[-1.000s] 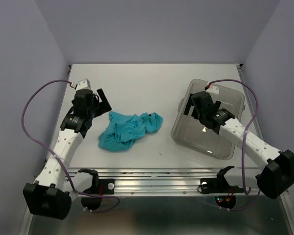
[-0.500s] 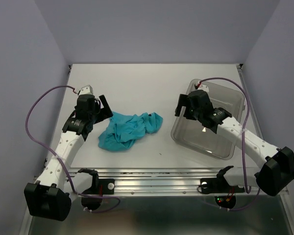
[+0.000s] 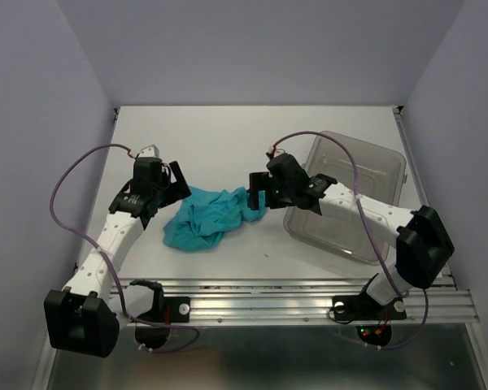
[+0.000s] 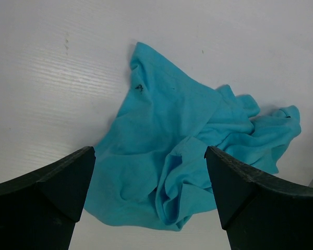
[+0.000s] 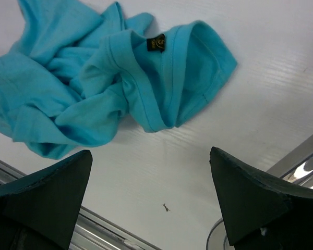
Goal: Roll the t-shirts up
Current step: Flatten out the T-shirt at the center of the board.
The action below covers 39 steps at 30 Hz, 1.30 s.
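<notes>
The teal t-shirt (image 3: 214,216) lies crumpled in a heap on the white table, between my two grippers. My left gripper (image 3: 172,187) hovers at its left edge, open; in the left wrist view the t-shirt (image 4: 182,146) fills the gap between the black fingers (image 4: 47,192). Open too is my right gripper (image 3: 256,195), just above the heap's right end. In the right wrist view the t-shirt (image 5: 120,83), collar and black label up, lies beyond the fingers (image 5: 255,198), with bare table between them. Neither gripper holds anything.
A clear grey-tinted plastic bin (image 3: 366,175) stands on the right of the table, its rim (image 5: 215,237) showing at the bottom of the right wrist view. An aluminium rail (image 3: 260,288) runs along the table's near edge. Purple walls close in the sides and back.
My right arm has swung left, from over the bin to the t-shirt's right end. The left gripper has shifted slightly nearer the shirt. Both stayed open; the shirt has not moved.
</notes>
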Tool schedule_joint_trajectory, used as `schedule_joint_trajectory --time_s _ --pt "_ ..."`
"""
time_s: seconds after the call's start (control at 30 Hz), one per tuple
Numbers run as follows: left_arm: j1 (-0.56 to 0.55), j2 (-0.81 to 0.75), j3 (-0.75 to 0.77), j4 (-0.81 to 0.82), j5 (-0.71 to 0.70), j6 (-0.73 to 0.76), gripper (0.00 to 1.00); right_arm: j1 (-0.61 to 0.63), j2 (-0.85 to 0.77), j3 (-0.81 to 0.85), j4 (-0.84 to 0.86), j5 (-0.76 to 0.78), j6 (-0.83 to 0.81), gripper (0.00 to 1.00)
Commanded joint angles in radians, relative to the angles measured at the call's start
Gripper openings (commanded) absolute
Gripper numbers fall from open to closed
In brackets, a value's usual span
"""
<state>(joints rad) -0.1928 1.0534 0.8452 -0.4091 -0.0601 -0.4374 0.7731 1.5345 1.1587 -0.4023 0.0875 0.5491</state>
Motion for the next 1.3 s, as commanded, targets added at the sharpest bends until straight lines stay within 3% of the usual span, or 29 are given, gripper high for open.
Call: schedule_joint_trajectory --time_s 0.0,0.17,0.37,0.67,0.77,0.93,1.07,1.27 --pt "-0.005 0.016 0.002 0.015 0.014 -0.009 0.98 0.002 0.053 0.027 -0.064 -0.025 -0.014 1.0" --pt "-0.007 0.031 0.011 0.009 0.014 -0.009 0.98 0.002 0.044 -0.005 -0.17 0.187 0.035 1.0" --pt "-0.011 0.046 -0.017 0.001 0.04 0.003 0.98 -0.008 0.02 -0.027 -0.348 0.338 0.075 1.0" --pt "-0.039 0.076 0.003 0.012 0.054 -0.023 0.98 -0.055 -0.05 -0.108 -0.438 0.459 0.156 1.0" --pt "-0.046 0.086 0.0 0.026 0.055 -0.027 0.96 -0.055 -0.066 -0.106 -0.412 0.434 0.135 1.0" --pt "-0.065 0.12 -0.009 0.03 0.055 -0.043 0.86 -0.055 -0.073 -0.082 -0.23 0.212 0.042 1.0" --pt "-0.097 0.126 -0.044 0.041 0.089 -0.087 0.78 -0.043 -0.024 -0.06 -0.087 0.062 0.009 1.0" --pt "-0.117 0.138 -0.083 0.087 0.098 -0.129 0.65 -0.034 0.113 -0.004 0.051 -0.002 0.018 0.98"
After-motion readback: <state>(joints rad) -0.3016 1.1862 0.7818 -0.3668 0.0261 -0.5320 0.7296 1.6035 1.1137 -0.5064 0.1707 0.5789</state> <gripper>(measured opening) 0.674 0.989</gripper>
